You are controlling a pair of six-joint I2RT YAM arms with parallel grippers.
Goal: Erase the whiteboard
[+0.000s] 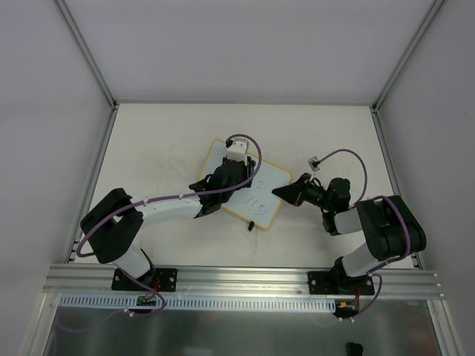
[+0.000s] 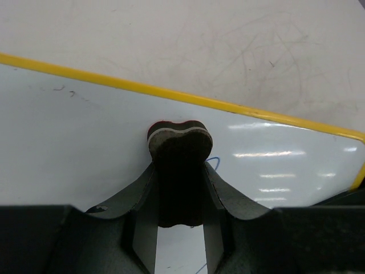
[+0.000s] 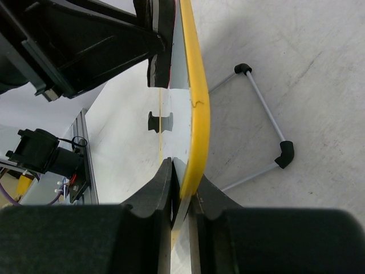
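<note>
1. The board is held up at a tilt over mid-table, between the two arms, turned at an angle to the edges of the table.
2. The left gripper is reaching over the board's upper-left part. Its fingers are pinching a black bone-shaped eraser between them.
3. The eraser is pressing on the white face, just inside the yellow frame on the far edge. In the right wrist view its lower edge is touching the face.
4. The right gripper is clamping the board's right edge. One finger is sitting on the white face and the other on the back, with the frame pinched between them.
5. Dark handwritten marks are showing on the part of the board nearer the arm bases, apart from the eraser.
6. A thin blue line is showing just right of the eraser, partly hidden by a left finger.
7. The face around the eraser is reading white, with only a few faint specks towards the left.
8. A wire stand with black corner caps is sticking out on the board's back side, over the scuffed table.
9. The clamped edge is lifted off the table.
</note>
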